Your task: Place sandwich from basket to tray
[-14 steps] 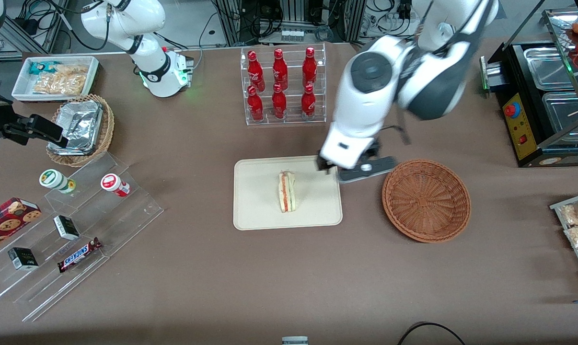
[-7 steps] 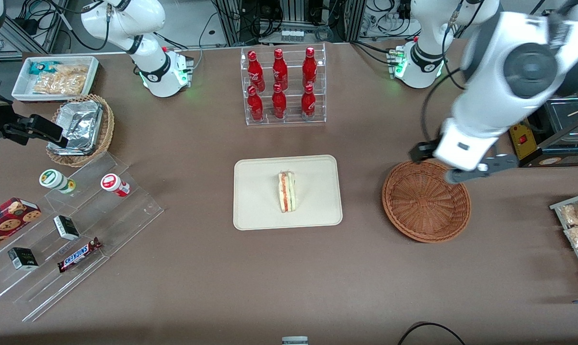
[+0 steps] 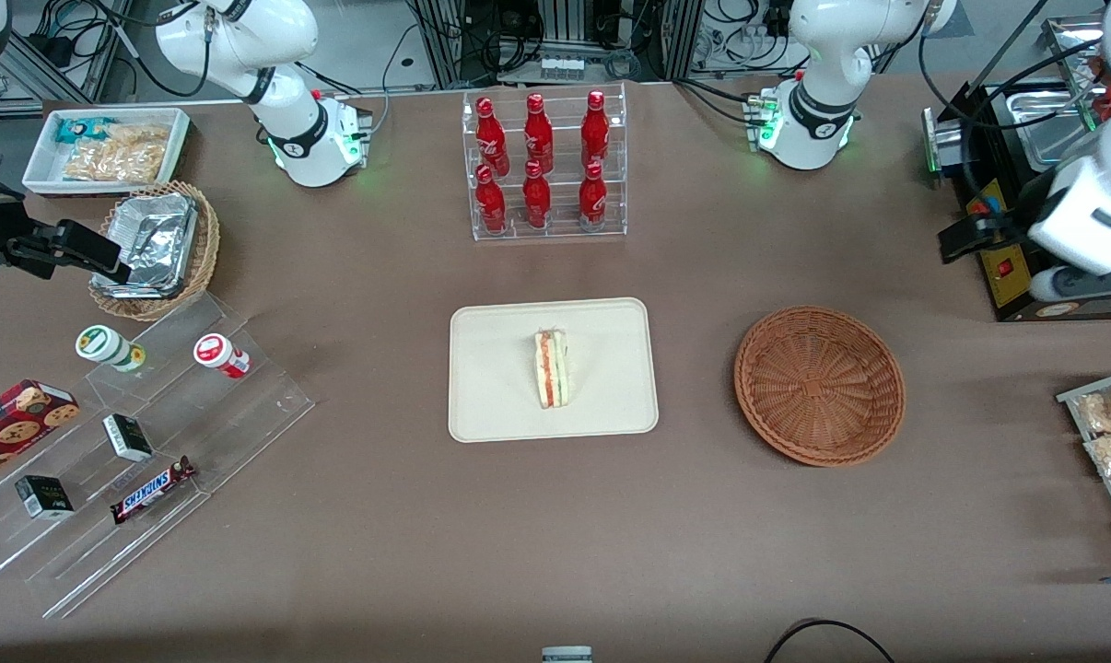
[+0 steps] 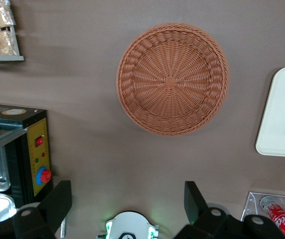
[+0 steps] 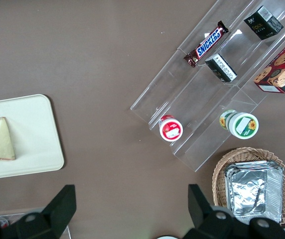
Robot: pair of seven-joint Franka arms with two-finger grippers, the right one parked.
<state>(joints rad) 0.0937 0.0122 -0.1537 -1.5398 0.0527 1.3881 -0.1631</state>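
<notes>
The gripper [image 4: 125, 209], fingers spread and empty, has pulled away from the tray [image 3: 500, 405] to the working arm's end, leaving the sandwich [image 3: 552, 369] placed and the basket [image 3: 819, 385] bare, so the task looks done.

**A brown bench in a workshop corner**

A wide bench [image 3: 380, 552] fills almost the whole front view. Its top is plain matt brown, with no pattern on it. Farther from the front camera than the bench edge stand aluminium frame posts [image 3: 445, 41], and many black cables [image 3: 730, 18] hang and lie around them. A white power strip [image 3: 565, 66] sits low among the posts. Some pale grey floor [image 3: 371, 37] shows there. One black cable [image 3: 823, 635] loops at the near bench edge. The light is even and the shadows are soft.
</notes>
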